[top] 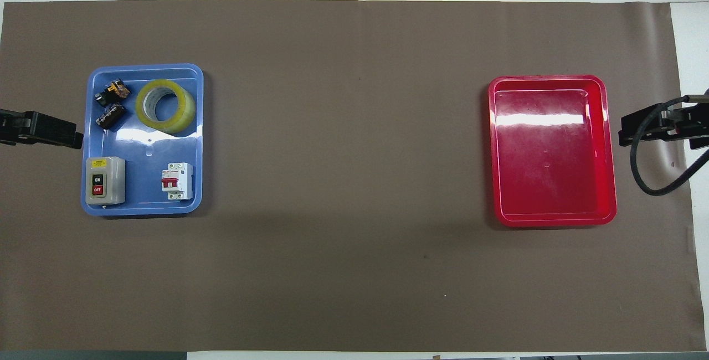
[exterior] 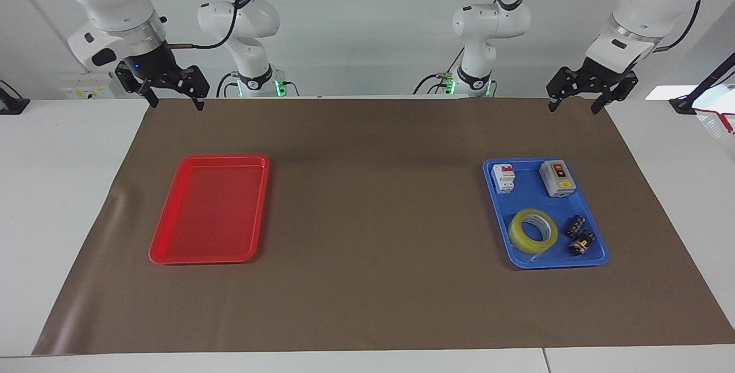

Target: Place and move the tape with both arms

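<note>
My left gripper [exterior: 572, 105] hangs in the air with its fingers spread wide and holding nothing, near the middle of the mat's [exterior: 373, 281] edge at the left arm's end. My right gripper [exterior: 174, 102] hangs the same way, wide and holding nothing, near the middle of the mat's edge at the right arm's end.

Beside the left gripper I see the blue tray [exterior: 497, 212]. The tape [exterior: 533, 230] lies flat in it, in the half farther from the robots. Just beside the tape, toward the left arm's end, sit two small black parts [exterior: 579, 236]. Nearer the robots the tray holds a grey switch box [exterior: 557, 178] and a white breaker [exterior: 504, 178], side by side and apart.

Beside the right gripper lies the red tray [exterior: 172, 218], with nothing in it.
</note>
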Robot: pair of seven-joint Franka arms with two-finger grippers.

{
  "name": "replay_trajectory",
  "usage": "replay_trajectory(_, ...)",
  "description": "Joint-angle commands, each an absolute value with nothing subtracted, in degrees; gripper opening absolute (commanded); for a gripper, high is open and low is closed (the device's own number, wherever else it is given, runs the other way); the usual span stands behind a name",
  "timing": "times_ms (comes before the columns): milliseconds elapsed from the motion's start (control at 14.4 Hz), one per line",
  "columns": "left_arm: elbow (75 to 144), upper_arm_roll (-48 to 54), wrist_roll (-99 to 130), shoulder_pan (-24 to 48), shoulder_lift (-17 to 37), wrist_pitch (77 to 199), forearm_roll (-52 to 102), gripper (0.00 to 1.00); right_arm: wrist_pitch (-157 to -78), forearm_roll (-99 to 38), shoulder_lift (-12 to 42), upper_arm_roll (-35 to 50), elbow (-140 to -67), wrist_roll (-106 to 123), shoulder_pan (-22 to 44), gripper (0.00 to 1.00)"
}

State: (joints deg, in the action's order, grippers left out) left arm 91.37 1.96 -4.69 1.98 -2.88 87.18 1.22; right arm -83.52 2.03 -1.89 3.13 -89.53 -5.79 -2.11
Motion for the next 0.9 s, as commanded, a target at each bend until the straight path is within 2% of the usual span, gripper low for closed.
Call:
replay_trajectory(0, 91.5, 1.93, -5.71, 2.29, -3.52, 87.36, 0.18, 1.0, -84.81, 1.32, -3.08, 3.52, -91.14, -4.66, -3.16, 1.0)
replay_trajectory(347, 89.74, 1.85, -5.8, 2.02, -2.11, 86.75, 0.0, 1.0, -84.81, 1.32, -3.08, 3.52, -91.14, -4.66, -3.16, 1.0)
replay_trajectory(485, 87.11, 1.85, -5.8, 1.85, 0.08, 85.96, 0.0, 1.0, -84.81, 1.32, -3.08, 3.52, -91.14, -4.66, -3.16, 1.0)
replay_trajectory(832, 86.92, 1.85, -5.71, 1.76, 0.26, 86.13, 0.0, 1.0, -84.81, 1.32, -3.08, 3.52, -91.14, -4.66, -3.16, 1.0)
